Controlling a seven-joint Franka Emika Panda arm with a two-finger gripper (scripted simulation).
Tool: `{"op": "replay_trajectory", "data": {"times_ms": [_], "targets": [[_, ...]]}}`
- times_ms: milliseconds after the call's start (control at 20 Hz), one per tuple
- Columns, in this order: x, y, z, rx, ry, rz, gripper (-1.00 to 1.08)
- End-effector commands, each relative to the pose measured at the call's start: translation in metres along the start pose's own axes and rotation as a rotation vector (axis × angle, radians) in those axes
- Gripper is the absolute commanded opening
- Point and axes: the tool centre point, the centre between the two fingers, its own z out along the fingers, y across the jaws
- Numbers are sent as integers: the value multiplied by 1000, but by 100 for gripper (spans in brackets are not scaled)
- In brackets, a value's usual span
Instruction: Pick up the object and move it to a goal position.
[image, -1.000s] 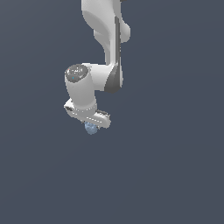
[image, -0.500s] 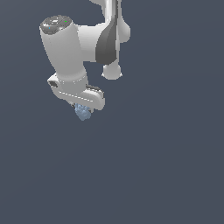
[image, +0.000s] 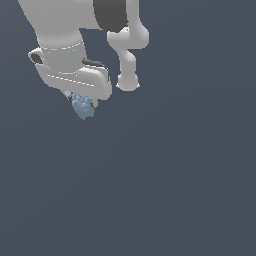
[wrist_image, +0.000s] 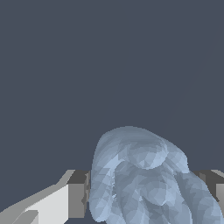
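Note:
The object (image: 83, 107) is a small pale blue-grey bumpy blob. It hangs under the white hand of my arm in the exterior view's upper left. My gripper (image: 80, 102) is shut on it, and the hand hides most of the fingers there. In the wrist view the object (wrist_image: 140, 179) fills the space between the two grey fingertips (wrist_image: 78, 192), which press on its sides. The gripper (wrist_image: 146, 194) holds it in the air above the flat dark grey ground.
The white arm's links (image: 127, 45) reach down from the top of the exterior view. The dark grey ground (image: 165, 190) fills the remainder of the view.
The arm has risen and come closer to the exterior camera, carrying the object up and toward the exterior view's left. The grip on the object has held.

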Motion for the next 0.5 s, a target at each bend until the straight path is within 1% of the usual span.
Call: {"op": "replay_trajectory", "data": {"times_ms": [0,200,450], "targets": [[0,3,-16,0,-2,-1,-100],[2,6,-34,0,-2,-1,-100],[3,7,-44,0,-2,-2,-100]]}}
